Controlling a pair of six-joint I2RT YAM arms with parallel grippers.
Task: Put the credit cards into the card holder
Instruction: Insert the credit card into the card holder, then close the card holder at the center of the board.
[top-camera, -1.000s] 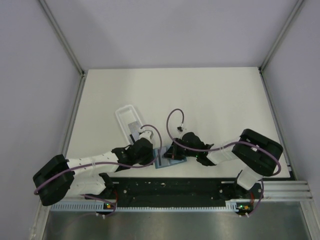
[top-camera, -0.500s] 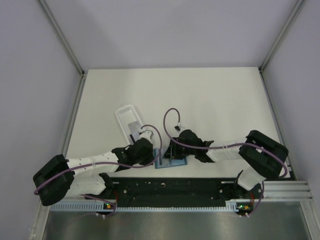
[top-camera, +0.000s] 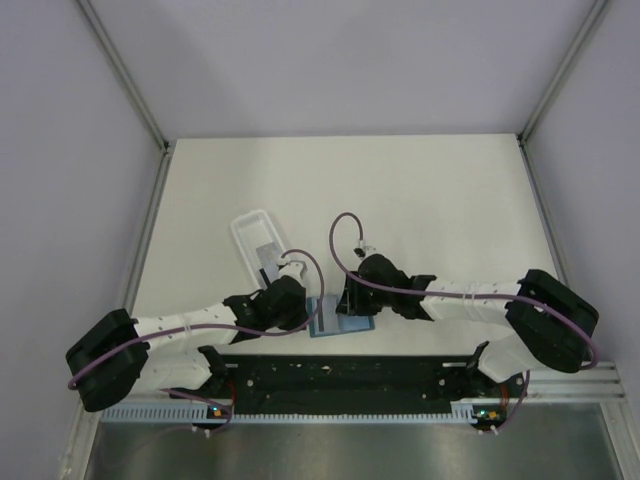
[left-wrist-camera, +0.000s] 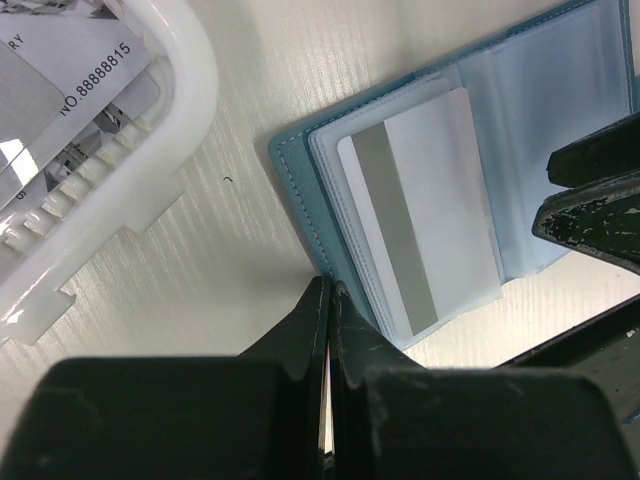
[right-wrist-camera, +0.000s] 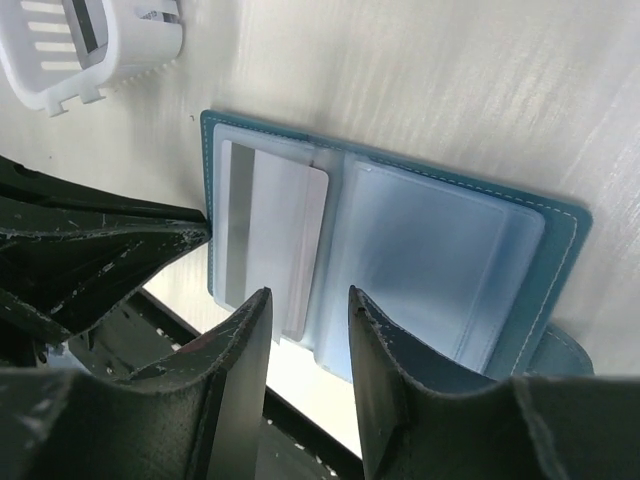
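Overhead, the arms partly hide the card holder (top-camera: 325, 328). Wrist views show me a credit card (left-wrist-camera: 425, 235) on its open page. Left jaws closed at its edge, right jaws parted, empty.

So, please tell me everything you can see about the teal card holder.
The card holder lies open and flat on the table, teal leather-like cover outside, frosted clear sleeves inside, a snap tab at one corner. A white card with a grey stripe lies on one page. The shut left gripper touches that page's edge.
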